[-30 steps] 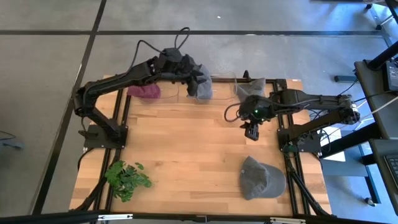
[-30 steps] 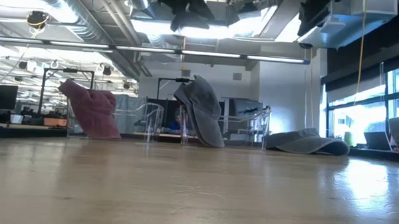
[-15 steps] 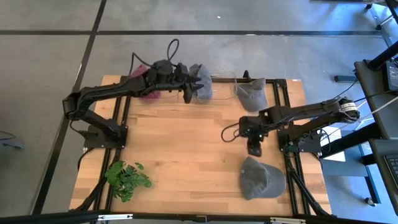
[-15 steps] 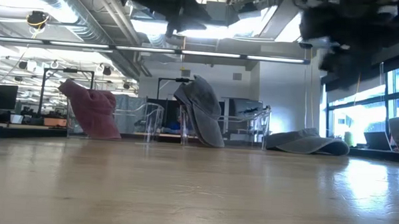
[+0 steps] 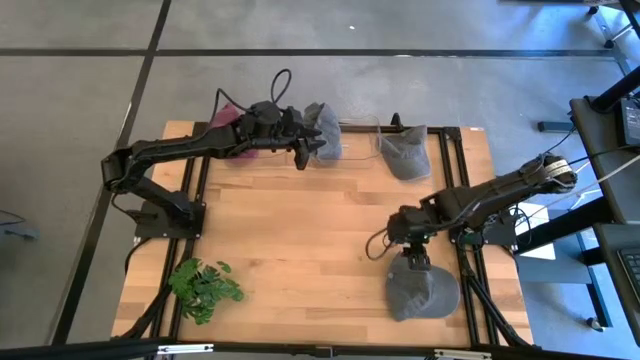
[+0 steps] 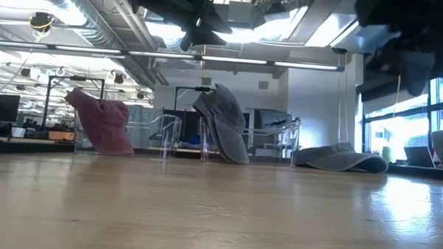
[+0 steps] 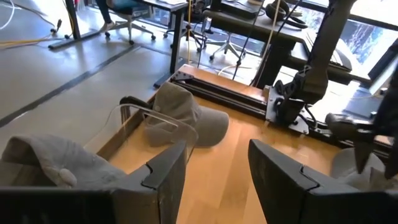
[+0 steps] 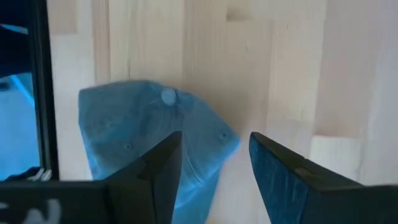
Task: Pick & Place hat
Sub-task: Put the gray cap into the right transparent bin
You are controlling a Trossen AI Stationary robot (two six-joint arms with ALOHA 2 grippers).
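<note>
Four hats show in the high view. A maroon hat and a grey hat hang on clear stands at the far edge. Another grey hat lies flat at the far right. A fourth grey hat lies crown up near the near right corner. My right gripper hovers open just beyond that hat's far side; its wrist view looks straight down on the hat with the gripper above it. My left gripper is open, in the air beside the grey hat on the stand.
A green plant sprig lies at the near left corner. Black frame rails run along both sides of the wooden table. A clear stand rises next to the far right hat. The table's middle is bare wood.
My right gripper has travelled from the table's far right toward the near edge and now hangs over the near right grey hat. My left gripper has barely moved and stays beside the grey hat on the stand. The hats have stayed in place.
</note>
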